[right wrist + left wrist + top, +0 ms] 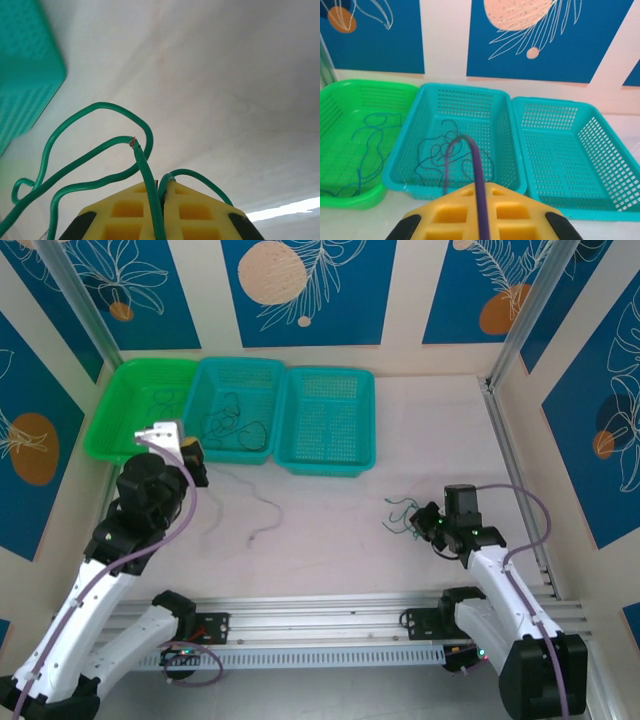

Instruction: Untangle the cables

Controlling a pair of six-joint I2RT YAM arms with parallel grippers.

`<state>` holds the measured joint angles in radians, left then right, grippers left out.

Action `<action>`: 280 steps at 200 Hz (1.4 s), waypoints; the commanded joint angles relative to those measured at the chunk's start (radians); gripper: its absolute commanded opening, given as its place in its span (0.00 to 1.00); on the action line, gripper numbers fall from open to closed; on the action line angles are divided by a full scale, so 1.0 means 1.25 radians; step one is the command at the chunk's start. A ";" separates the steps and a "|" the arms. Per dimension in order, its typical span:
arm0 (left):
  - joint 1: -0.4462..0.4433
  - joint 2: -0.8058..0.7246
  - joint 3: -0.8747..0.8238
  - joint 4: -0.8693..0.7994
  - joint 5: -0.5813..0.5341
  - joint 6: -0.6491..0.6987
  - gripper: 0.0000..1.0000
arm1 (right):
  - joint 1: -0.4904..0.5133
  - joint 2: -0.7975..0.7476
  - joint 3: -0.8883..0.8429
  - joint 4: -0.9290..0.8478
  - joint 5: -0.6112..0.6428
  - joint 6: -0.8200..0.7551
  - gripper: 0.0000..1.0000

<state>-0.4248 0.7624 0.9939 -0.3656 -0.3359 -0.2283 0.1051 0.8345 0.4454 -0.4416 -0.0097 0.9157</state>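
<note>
**Both sets of fingers clamped shut on cables**

On the left, the left fingers point(465, 197) are seen pressed together. A purple cable point(476, 165) is pinched in the seam between them, its loop arching up over the tips. Beyond them, along the far side of the bench point(420, 430), three baskets are lined up side by side. A blue cable point(375, 116) is spread out in the green basket point(350, 200) at the left. Dark curly cables point(432, 155) are heaped in the middle teal basket point(465, 92), and the right teal basket point(560, 107) is set right against it.

Over on the right, the right fingers point(177, 195) are closed just as tightly on green cables point(144, 172). Strands are gripped in the seam, and the rest is looped and kinked out to the left of the tips.

From above, a thin pale cable point(268, 512) is spotted hanging from the left fingers over the bench between the two arms, nearer the left one.
</note>
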 commanded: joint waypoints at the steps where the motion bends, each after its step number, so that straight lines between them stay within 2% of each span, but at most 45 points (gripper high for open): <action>1: 0.013 0.038 0.069 0.057 0.036 0.011 0.00 | 0.047 0.000 0.034 -0.032 -0.048 -0.057 0.00; 32: 0.018 0.146 0.175 0.106 0.126 -0.003 0.00 | 0.075 0.009 0.047 -0.019 -0.036 -0.053 0.00; 69: 0.037 0.322 0.389 0.111 0.199 0.005 0.00 | 0.095 0.026 0.060 -0.023 -0.033 -0.055 0.00; 119: 0.151 0.550 0.712 0.048 0.312 -0.026 0.00 | 0.099 0.027 0.056 -0.022 -0.036 -0.059 0.00; 152: 0.220 0.714 0.943 -0.037 0.335 -0.017 0.00 | 0.099 0.028 0.059 -0.026 -0.034 -0.061 0.00; 178: 0.233 0.822 1.064 -0.128 0.305 0.043 0.00 | 0.101 0.027 0.066 -0.036 -0.035 -0.064 0.00; 220: 0.236 0.909 0.990 -0.131 0.286 0.088 0.00 | 0.102 0.025 0.072 -0.047 -0.037 -0.069 0.00; 243: 0.240 0.912 0.866 -0.070 0.302 0.076 0.00 | 0.102 0.022 0.083 -0.065 -0.039 -0.075 0.00; 280: 0.239 0.893 0.656 0.041 0.343 0.001 0.00 | 0.102 0.020 0.081 -0.064 -0.033 -0.070 0.00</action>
<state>-0.1383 1.9015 1.9121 -0.4309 0.0483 -0.1680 0.2234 0.8673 0.5217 -0.4976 -0.0341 0.8429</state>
